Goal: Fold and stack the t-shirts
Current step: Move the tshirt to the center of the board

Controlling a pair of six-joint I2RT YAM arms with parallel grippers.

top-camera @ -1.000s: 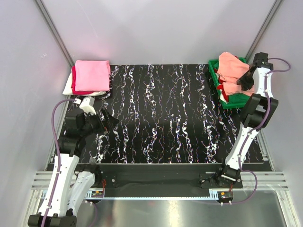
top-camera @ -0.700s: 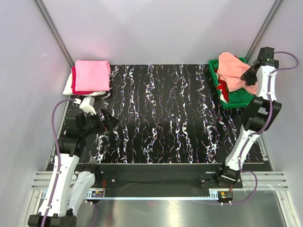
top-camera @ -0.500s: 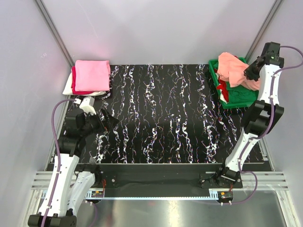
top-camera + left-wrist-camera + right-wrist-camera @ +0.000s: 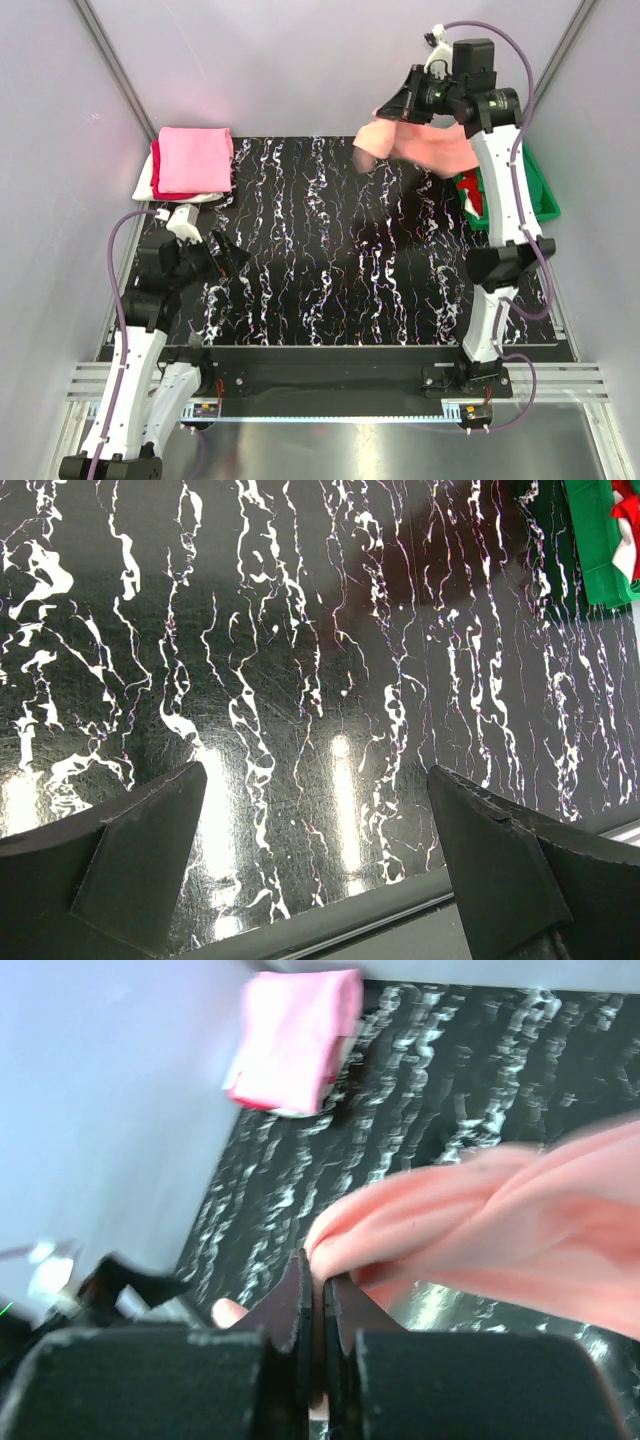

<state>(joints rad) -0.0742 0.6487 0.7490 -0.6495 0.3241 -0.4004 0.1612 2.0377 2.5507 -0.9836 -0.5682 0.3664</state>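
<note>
Salmon-peach t-shirt point(image 4: 425, 148) hangs in the upper middle of the top view, pinched high by the right gripper point(image 4: 388, 108), probably to clear the green tray point(image 4: 543, 200); left gripper point(image 4: 232, 258) hovers at left, jaws apart, empty.

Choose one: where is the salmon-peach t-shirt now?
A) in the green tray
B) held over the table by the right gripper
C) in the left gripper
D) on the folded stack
B: the right gripper is shut on the salmon-peach t-shirt, which hangs over the table, outside the green tray.
</note>
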